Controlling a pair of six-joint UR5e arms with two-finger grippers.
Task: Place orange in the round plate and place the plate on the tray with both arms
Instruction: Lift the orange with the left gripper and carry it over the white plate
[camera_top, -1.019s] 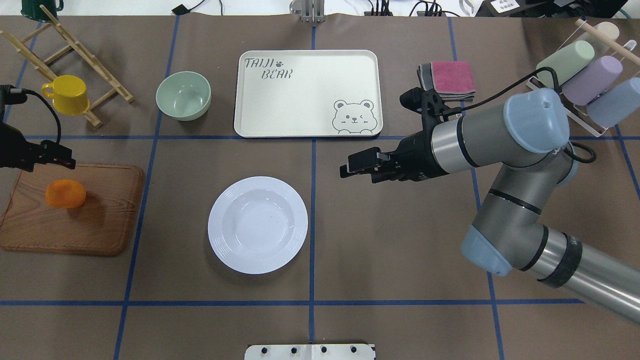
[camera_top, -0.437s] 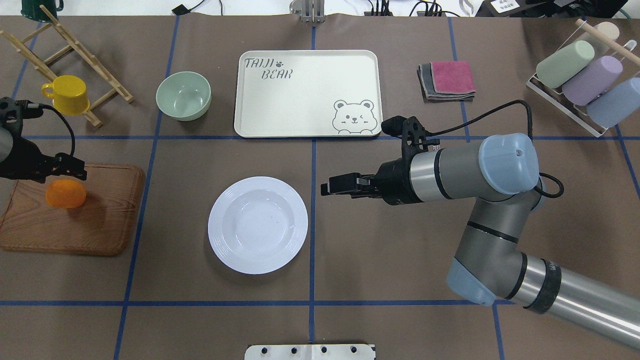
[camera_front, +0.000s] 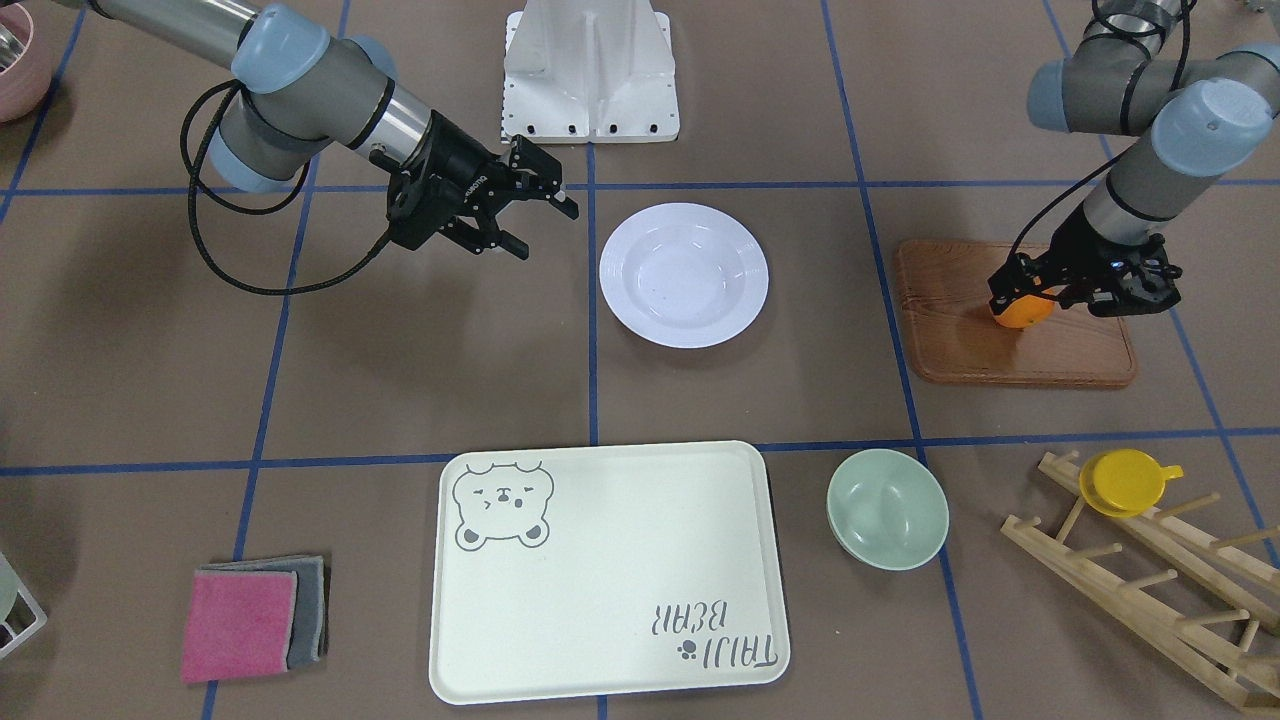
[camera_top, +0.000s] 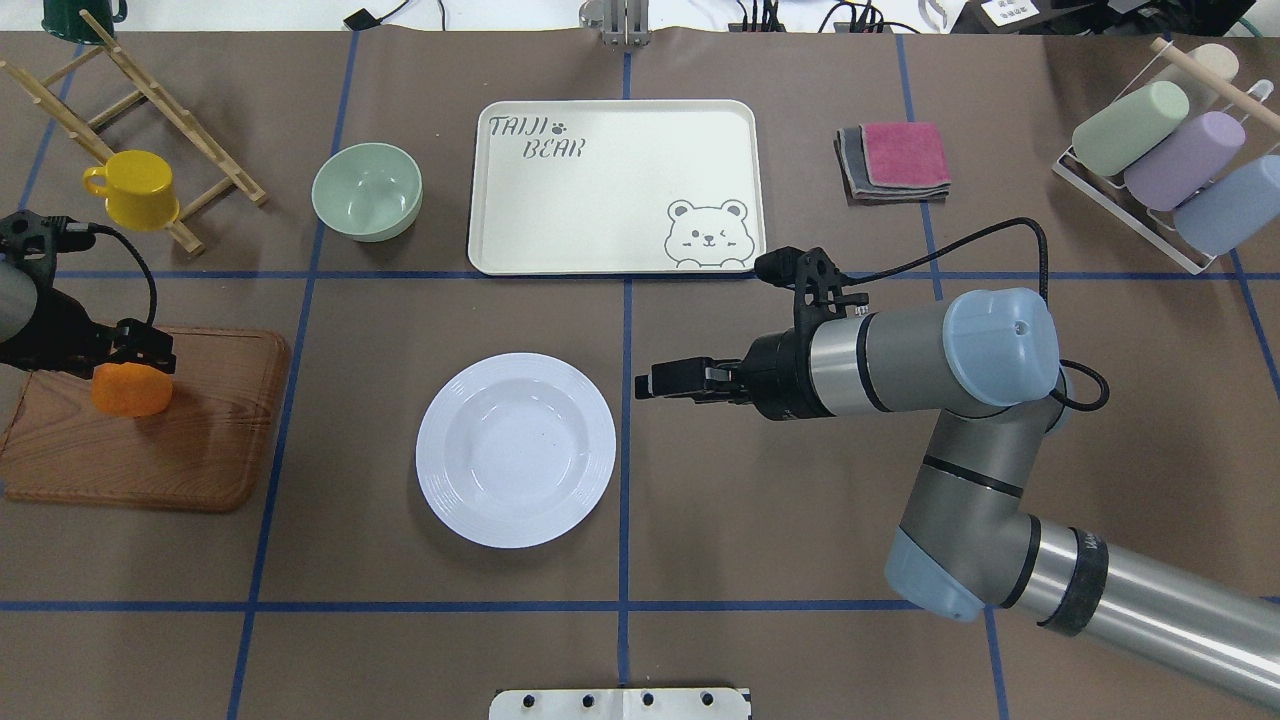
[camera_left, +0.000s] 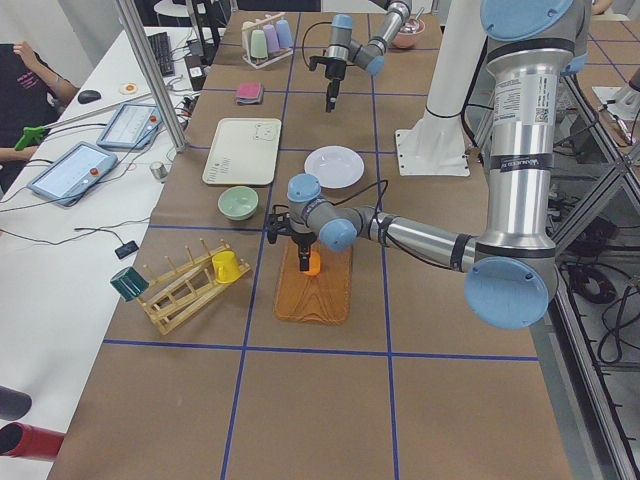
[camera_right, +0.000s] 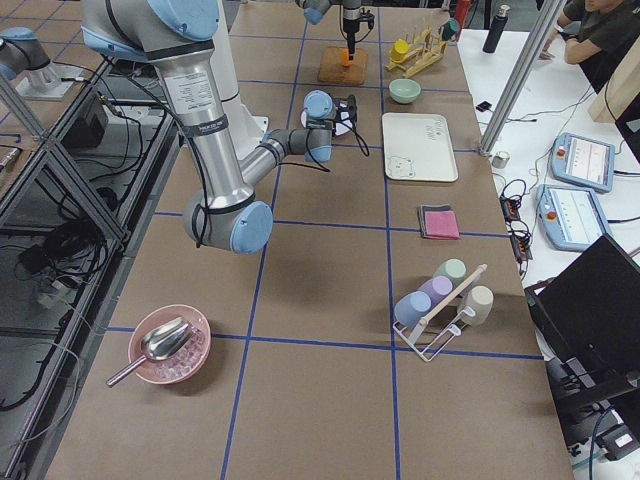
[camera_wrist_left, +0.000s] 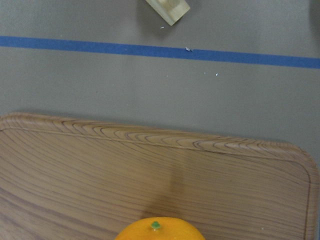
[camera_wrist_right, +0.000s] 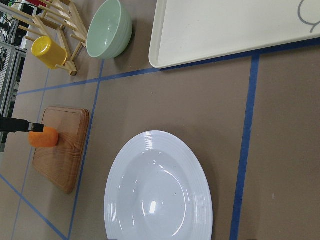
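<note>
The orange (camera_top: 130, 392) lies on a brown wooden board (camera_top: 210, 440) at the table's left. My left gripper (camera_top: 148, 358) is down at it, open, its fingers straddling the fruit's top; I cannot tell whether they touch. The left wrist view shows only the orange's top (camera_wrist_left: 160, 233) with its green stem dot, and no fingers. The white round plate (camera_top: 515, 450) sits empty at the table's middle. My right gripper (camera_top: 648, 384) hovers open just right of the plate's rim, holding nothing. The cream tray (camera_top: 600, 200) with the bear face lies empty beyond the plate.
A mint-green bowl (camera_top: 367, 190) stands left of the tray. A yellow cup (camera_top: 135, 188) hangs on a wooden rack (camera_top: 150, 100) at the far left. Folded pink and grey cloths (camera_top: 895, 160) lie right of the tray, and a rack of pastel cups (camera_top: 1160, 150) stands at the far right.
My right arm swung down and left, bringing its gripper close to the plate's right rim. My left gripper came down onto the orange on the board.
</note>
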